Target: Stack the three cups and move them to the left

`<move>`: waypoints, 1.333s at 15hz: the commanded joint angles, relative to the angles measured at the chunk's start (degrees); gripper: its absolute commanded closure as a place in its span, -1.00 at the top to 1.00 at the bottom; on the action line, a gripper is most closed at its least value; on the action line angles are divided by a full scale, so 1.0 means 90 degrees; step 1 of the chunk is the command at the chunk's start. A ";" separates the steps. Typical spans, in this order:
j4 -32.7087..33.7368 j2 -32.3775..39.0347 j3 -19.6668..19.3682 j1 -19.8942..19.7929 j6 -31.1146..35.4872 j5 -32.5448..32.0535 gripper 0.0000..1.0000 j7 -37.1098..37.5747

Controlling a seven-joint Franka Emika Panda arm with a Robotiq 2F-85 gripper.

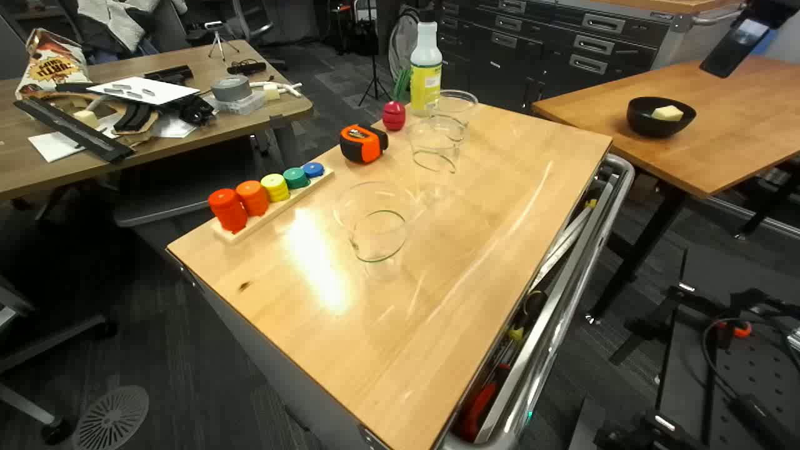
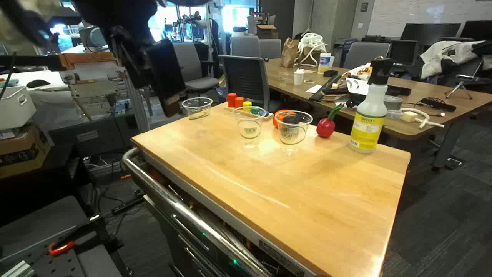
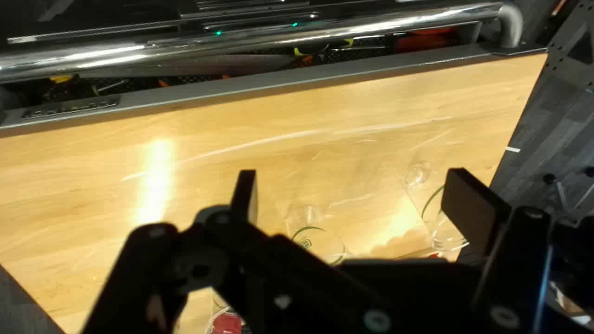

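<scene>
Black gripper (image 3: 351, 197), fingers (image 3: 473, 208) wide, downward at a slant, well apart from the cups (image 2: 250, 130).

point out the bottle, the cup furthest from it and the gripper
Bottle (image 2: 368, 124), in an exterior view: label.
Furthest cup (image 1: 378, 228), in an exterior view: clear wall.
Gripper (image 3: 355, 195), in the wrist view: midway between fingertips.

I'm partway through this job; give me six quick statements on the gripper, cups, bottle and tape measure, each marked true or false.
1. The gripper is open. True.
2. The three clear cups share the wooden cart top with the yellow-labelled bottle. True.
3. Two cups are nested. False: all three stand apart.
4. The bottle lies on its side. False: it stands upright.
5. The orange-and-black tape measure is outside the cups. True.
6. The gripper holds a cup. False: it holds nothing.
</scene>
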 commanded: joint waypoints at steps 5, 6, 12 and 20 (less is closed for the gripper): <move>0.0502 0.0557 0.0074 -0.0040 -0.0151 0.0076 1.00 -0.0106; 0.0742 0.0874 0.0101 -0.0071 -0.0106 0.0033 1.00 -0.0022; 0.2373 0.2948 0.0014 0.0047 0.0036 -0.0484 1.00 0.0416; 0.4726 0.5758 0.0251 -0.0164 -0.0006 0.0219 1.00 0.0142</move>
